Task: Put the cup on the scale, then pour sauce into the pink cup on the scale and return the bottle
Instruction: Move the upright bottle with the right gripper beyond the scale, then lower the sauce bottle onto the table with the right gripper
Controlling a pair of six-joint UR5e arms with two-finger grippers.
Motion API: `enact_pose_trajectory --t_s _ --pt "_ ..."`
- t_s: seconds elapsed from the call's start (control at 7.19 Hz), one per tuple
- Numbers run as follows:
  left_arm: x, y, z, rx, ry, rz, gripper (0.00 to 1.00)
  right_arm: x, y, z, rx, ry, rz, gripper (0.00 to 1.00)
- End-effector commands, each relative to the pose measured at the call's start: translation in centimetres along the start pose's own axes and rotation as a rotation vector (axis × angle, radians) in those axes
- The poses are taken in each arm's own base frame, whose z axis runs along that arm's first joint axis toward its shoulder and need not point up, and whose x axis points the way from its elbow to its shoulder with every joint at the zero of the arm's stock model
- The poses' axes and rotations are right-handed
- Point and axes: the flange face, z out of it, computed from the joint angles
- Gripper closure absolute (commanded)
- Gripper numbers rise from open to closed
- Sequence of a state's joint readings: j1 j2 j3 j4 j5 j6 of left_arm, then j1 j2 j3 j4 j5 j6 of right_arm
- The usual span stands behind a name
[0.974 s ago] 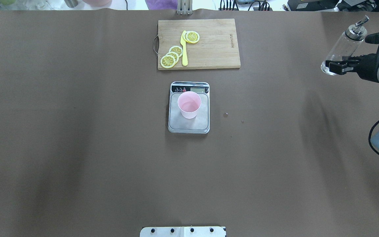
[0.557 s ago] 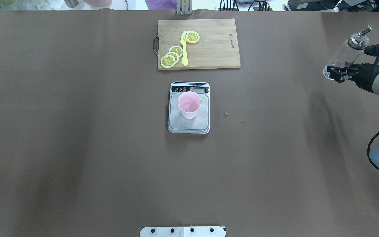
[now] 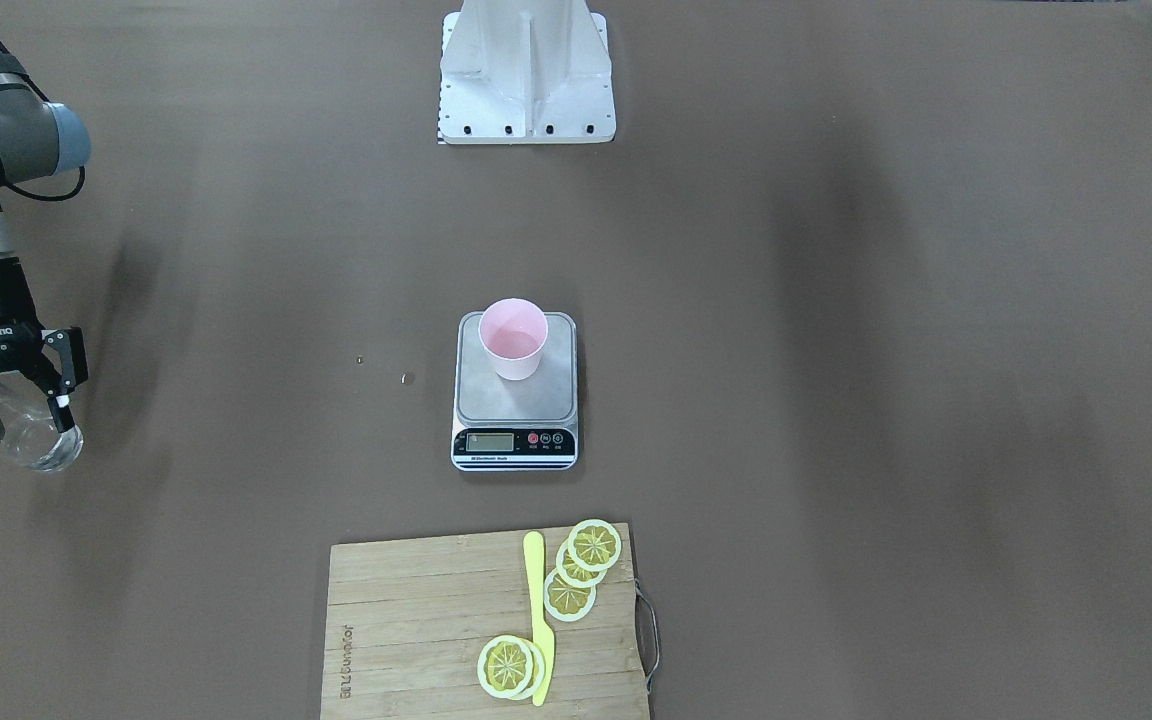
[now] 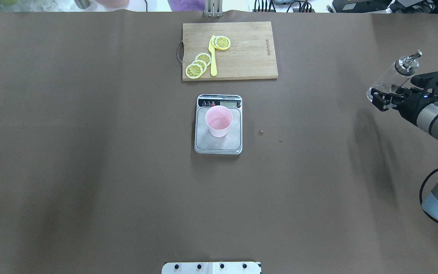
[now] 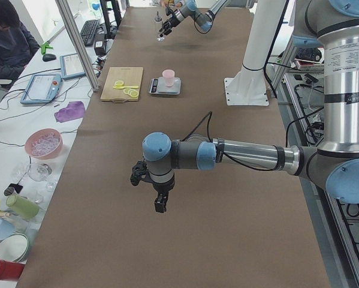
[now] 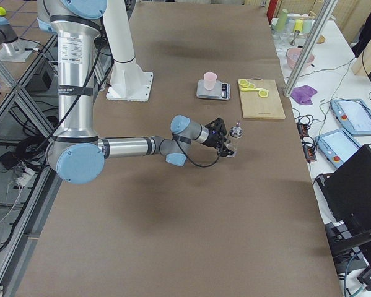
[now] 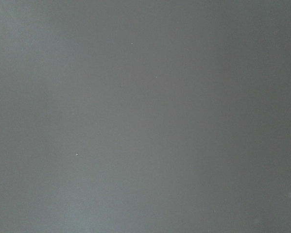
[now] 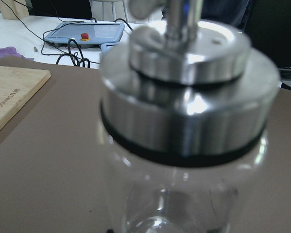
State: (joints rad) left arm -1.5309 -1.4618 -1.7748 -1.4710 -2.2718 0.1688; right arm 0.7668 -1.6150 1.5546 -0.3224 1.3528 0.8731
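The tabletop (image 4: 89, 152) is a plain dull brown. The cup (image 4: 218, 121) is pale pink, without pattern. The scale (image 4: 219, 146) is silver-grey, with a black panel and one red button. The bottle (image 4: 389, 78) is clear glass with a shiny silver top; the right pincer (image 4: 379, 98) is black. The cutting board (image 4: 249, 53) is light wood grain. On the lemon slices (image 4: 194, 70) it is yellow with white rims, and the knife (image 4: 213, 62) is plain yellow.

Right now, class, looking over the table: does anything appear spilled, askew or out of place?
Two small specks lie on the table beside the scale, possibly drops; too small to tell. The cup stands upright on it. The right claw holds the bottle tilted.
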Motion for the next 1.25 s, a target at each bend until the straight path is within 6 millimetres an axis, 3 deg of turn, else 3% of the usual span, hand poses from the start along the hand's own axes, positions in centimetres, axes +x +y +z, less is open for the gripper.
enact_pose_trajectory --t_s 0.0,0.56,1.11 --pt "0.0 0.0 0.0 0.000 0.000 0.000 0.01 -1.3 2.5 -0.2 0.020 0.018 -0.015 1.00" --pt "0.0 0.1 0.0 -0.001 0.000 -0.001 0.01 -0.5 5.7 -0.7 0.015 -0.012 -0.007 1.00" --pt "0.0 0.1 0.0 0.000 0.000 0.000 0.01 -0.7 6.4 -0.6 0.028 -0.009 0.004 1.00"
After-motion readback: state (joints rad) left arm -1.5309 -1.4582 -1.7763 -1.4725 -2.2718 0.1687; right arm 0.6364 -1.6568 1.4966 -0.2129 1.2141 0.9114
